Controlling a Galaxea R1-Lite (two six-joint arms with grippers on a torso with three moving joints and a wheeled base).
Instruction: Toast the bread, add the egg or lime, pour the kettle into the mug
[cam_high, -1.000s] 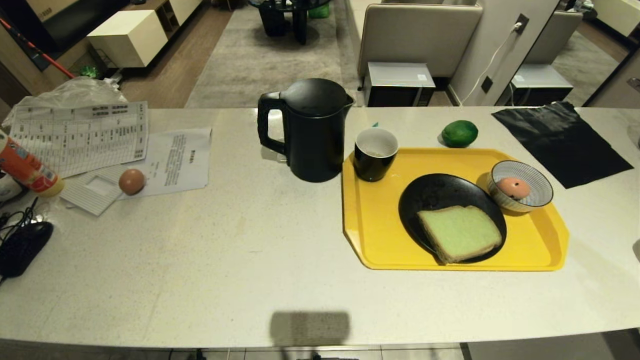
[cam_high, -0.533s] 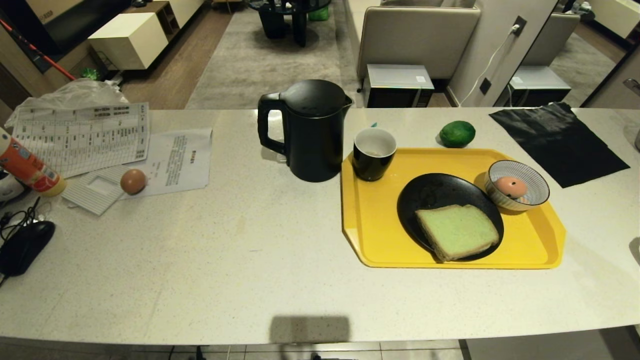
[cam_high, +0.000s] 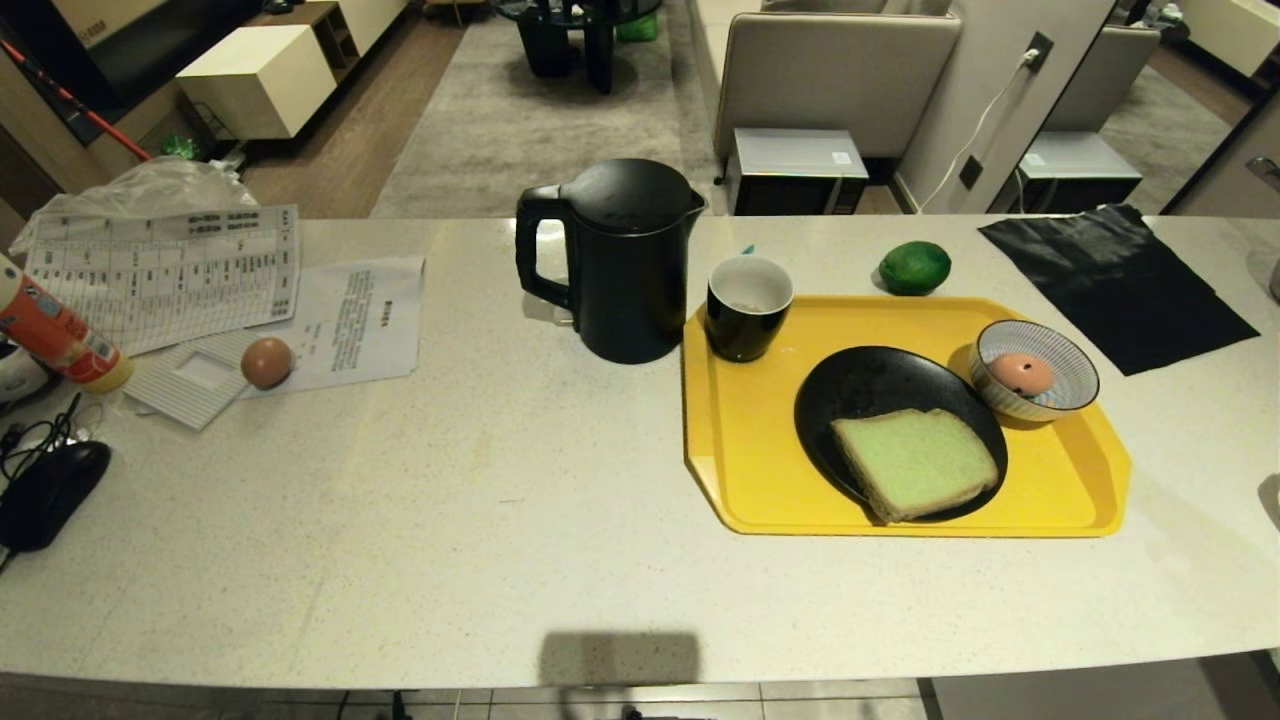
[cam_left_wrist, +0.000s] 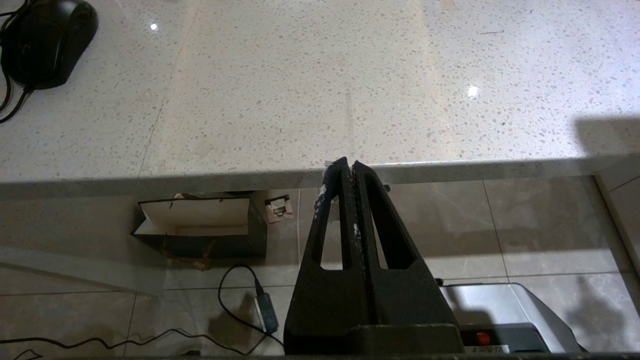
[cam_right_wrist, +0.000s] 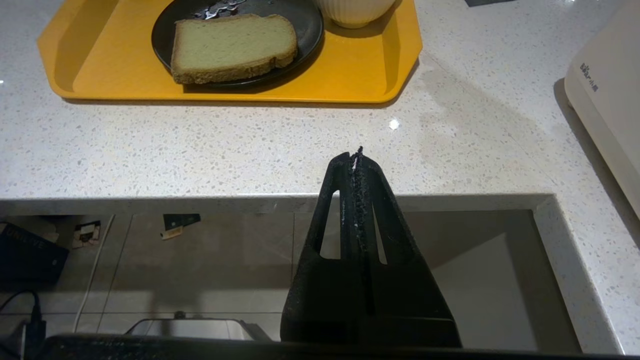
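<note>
Both grippers, the left gripper (cam_left_wrist: 346, 165) and right gripper (cam_right_wrist: 356, 156), are closed and empty, low by the counter edge. The soft bread (cam_high: 915, 464) could squash if pinched hard, and the tall kettle (cam_high: 612, 260) could tip.

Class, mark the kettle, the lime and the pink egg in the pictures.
kettle (cam_high: 625, 290), head view, front of the black body.
lime (cam_high: 914, 267), head view, middle of the green skin.
egg (cam_high: 1021, 373), head view, top of the shell, inside the striped bowl.
</note>
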